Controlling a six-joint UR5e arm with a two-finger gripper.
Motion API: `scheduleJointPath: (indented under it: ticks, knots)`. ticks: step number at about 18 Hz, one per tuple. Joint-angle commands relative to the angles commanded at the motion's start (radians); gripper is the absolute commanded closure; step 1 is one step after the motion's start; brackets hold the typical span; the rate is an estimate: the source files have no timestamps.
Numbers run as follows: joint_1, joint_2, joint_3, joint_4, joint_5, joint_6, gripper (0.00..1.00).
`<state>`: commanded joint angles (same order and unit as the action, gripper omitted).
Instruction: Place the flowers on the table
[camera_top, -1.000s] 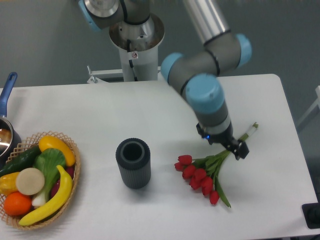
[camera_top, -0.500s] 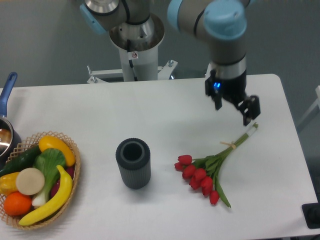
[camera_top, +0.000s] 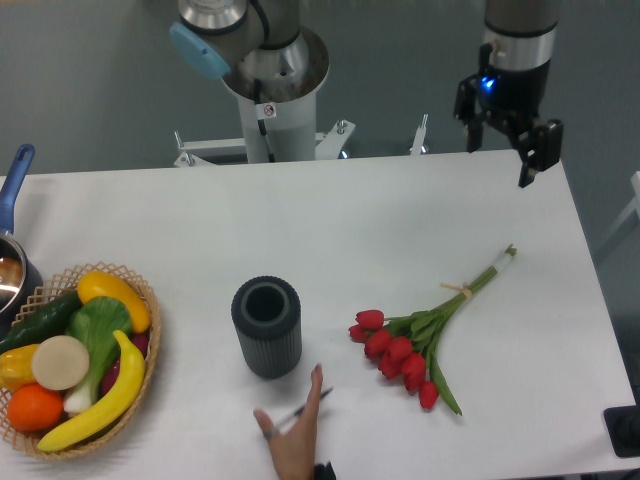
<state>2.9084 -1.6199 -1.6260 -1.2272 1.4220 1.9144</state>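
From the fixed camera, my claw (camera_top: 503, 145) hangs empty with its fingers parted above the far right edge of the table (camera_top: 330, 220), well apart from the flowers (camera_top: 420, 340) lying flat near the dark vase (camera_top: 267, 326), a hand (camera_top: 292, 440) entering below.

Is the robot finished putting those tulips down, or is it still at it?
It looks finished. The flowers lie flat on the table, right of the vase, with nothing holding them. The gripper is up near the table's far edge, well clear of the bunch, its fingers open and empty. Nothing appears left to do. A person's hand reaches in at the near edge.
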Motion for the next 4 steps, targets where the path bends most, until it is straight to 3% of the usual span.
scheduleJointPath:
  ticks: [4]
  knots:
    - [-0.005, -0.002, 0.005, 0.008, -0.003, -0.002, 0.00]
